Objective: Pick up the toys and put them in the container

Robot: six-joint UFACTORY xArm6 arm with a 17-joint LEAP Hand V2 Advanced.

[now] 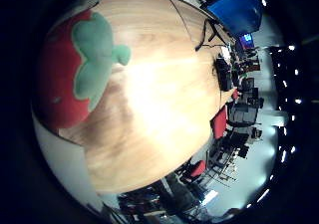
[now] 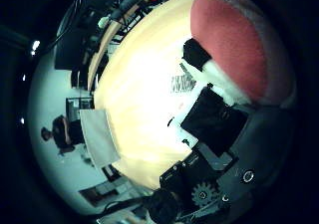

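A red plush toy with a green leafy top (image 1: 75, 70) is held against the palm above a light wooden table (image 1: 164, 95). In the right thumb side palm view the red toy (image 2: 234, 40) shows with a pale rim, right beside the black and geared parts of my hand (image 2: 214, 119). The hand is directly against the toy.
A thin black stand (image 1: 211, 30) is on the far part of the table. Beyond the table edge are red and black chairs (image 1: 221, 122), a blue object (image 1: 239, 10) and desks. A white panel (image 2: 100, 134) stands beside the table.
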